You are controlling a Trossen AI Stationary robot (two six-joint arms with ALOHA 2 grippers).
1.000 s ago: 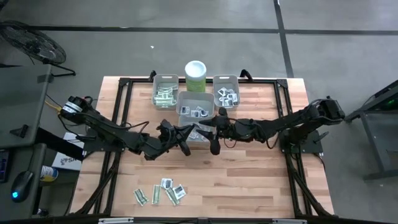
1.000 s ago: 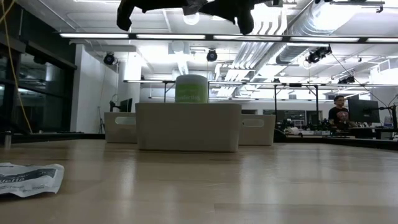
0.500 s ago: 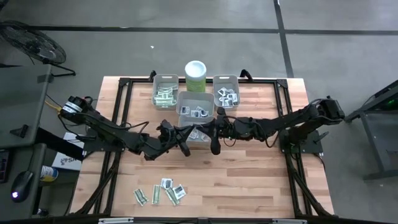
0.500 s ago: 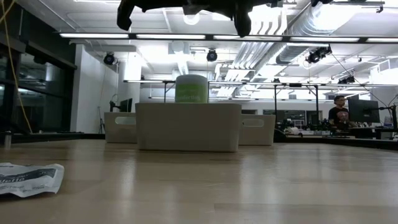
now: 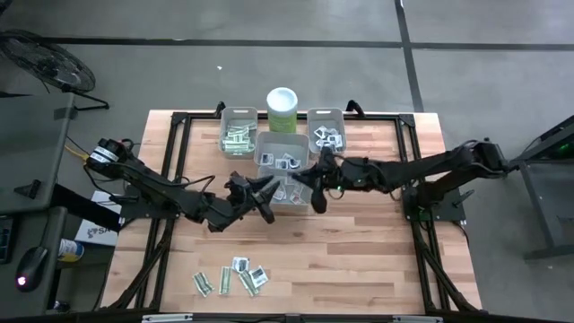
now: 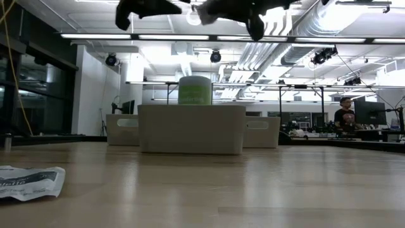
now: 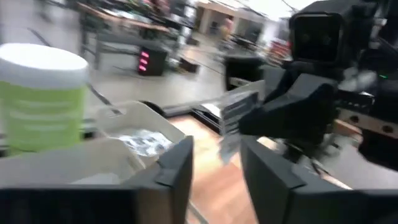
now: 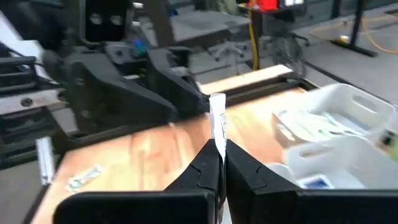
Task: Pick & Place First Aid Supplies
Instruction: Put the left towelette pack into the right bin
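The right end effector (image 8: 217, 163) pinches one white packet (image 8: 217, 124) above the middle bin (image 5: 280, 157), the left end effector (image 7: 214, 168) hangs parted and empty beside it, several bins already hold packets, and a cluster of packets (image 5: 231, 279) waits on the tabletop (image 5: 359, 260).

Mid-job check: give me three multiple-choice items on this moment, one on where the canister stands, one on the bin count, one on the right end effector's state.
1. Where does the green canister stand?
A) between the two outer bins
B) among the loose packets
C) inside a bin

2. How many grey bins are there?
A) two
B) four
C) five

3. The right end effector is:
A) open and empty
B) shut on a white packet
C) shut on the canister

Key: 1 A, the high view shows a bin on either side of it. 2 B, four show from above. 3 B, its wrist view shows the packet pinched between the fingers.
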